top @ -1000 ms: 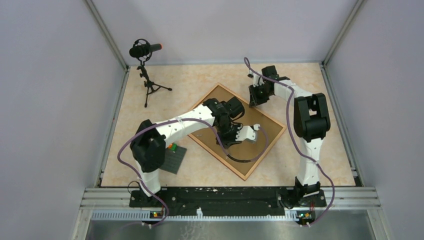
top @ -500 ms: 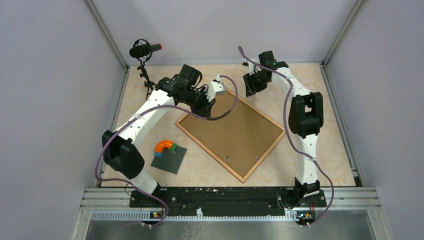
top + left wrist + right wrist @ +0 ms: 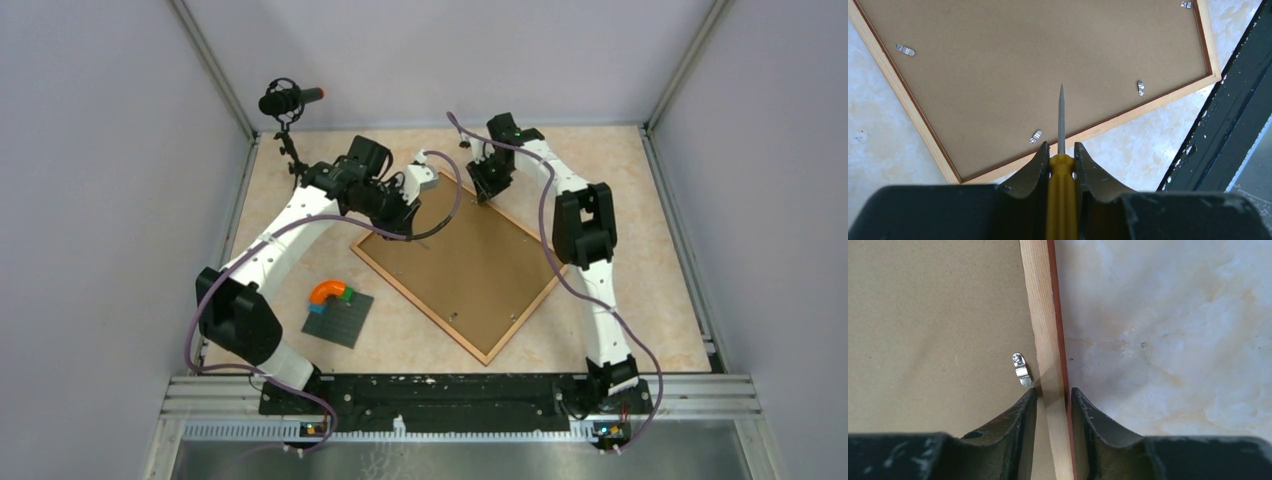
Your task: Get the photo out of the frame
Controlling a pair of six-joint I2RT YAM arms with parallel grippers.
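screwdriver [image 3: 1062, 192] in left tool [image 3: 1061, 148], frame [image 3: 1048, 60] back-up

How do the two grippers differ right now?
The left gripper is shut on a yellow-handled pointed tool, high above the fibreboard back of the frame. The right gripper carries no tool; it straddles the frame's wooden rail beside a metal clip; whether it grips is unclear. Both point down at the frame.
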